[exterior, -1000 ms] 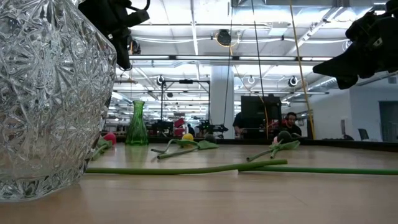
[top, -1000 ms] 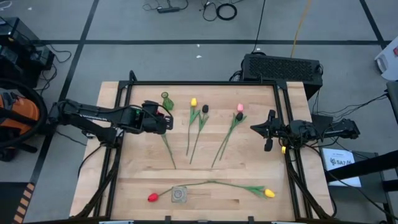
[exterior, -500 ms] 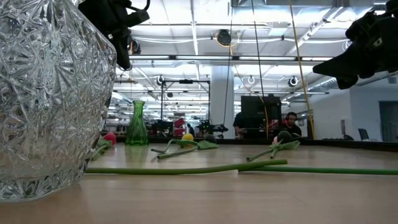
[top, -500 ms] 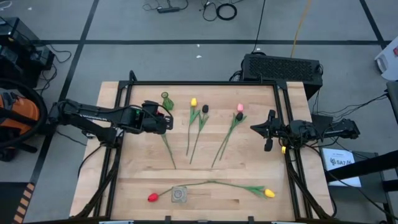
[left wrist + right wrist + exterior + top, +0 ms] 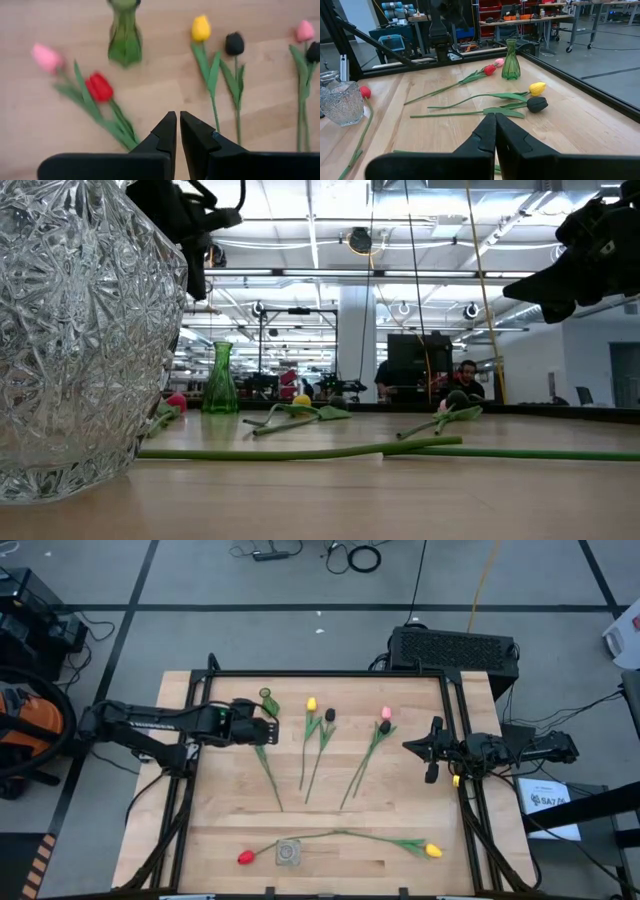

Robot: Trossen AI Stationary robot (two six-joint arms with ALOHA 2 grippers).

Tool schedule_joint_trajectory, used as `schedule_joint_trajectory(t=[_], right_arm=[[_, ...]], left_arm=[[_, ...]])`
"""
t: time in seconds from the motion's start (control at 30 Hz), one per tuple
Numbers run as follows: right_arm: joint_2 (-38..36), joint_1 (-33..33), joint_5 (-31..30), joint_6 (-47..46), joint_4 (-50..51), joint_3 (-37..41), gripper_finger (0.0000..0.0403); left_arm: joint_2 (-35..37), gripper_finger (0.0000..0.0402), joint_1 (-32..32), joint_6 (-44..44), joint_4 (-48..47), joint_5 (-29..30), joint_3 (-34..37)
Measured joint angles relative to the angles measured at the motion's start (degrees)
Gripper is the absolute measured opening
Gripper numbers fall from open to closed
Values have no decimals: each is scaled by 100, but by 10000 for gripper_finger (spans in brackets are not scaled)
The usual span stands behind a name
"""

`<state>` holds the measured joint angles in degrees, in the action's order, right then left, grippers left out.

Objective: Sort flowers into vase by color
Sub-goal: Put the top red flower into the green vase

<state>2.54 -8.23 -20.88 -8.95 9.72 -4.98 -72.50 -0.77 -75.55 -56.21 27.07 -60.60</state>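
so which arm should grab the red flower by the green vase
Left. The left gripper hovers over the red flower beside the green vase; the right gripper waits at the table's far side.

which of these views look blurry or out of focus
Left wrist view: smeared, the pink flower and red flower streaked. Low view: the glass vase looms large and distorted against the lens. High and right wrist views: fairly sharp.
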Motion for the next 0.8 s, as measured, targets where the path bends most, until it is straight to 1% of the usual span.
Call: schedule_joint_trajectory(t=[0.13,0.23,0.37,0.47,0.57,0.67,0.8], right_arm=[[-1,1,1,0,0,-1,0],[-2,2,2,0,0,-2,0],[-2,0,2,0,0,-2,0],[-1,1,1,0,-2,-2,0],[0,0,2,0,0,-2,0],[0,1,2,0,0,-2,0],[0,0,2,0,0,-1,0]], left_arm=[[-195,29,-289,-588,-66,-131,34],[-395,29,-486,-767,-51,-620,168],[-756,38,-582,-819,-43,-1038,301],[-1040,61,-601,-819,40,-1135,302],[-1278,94,-673,-821,125,-1141,302],[-1519,127,-748,-1055,121,-1134,302],[-1788,149,-888,-1268,-47,-1135,302]])
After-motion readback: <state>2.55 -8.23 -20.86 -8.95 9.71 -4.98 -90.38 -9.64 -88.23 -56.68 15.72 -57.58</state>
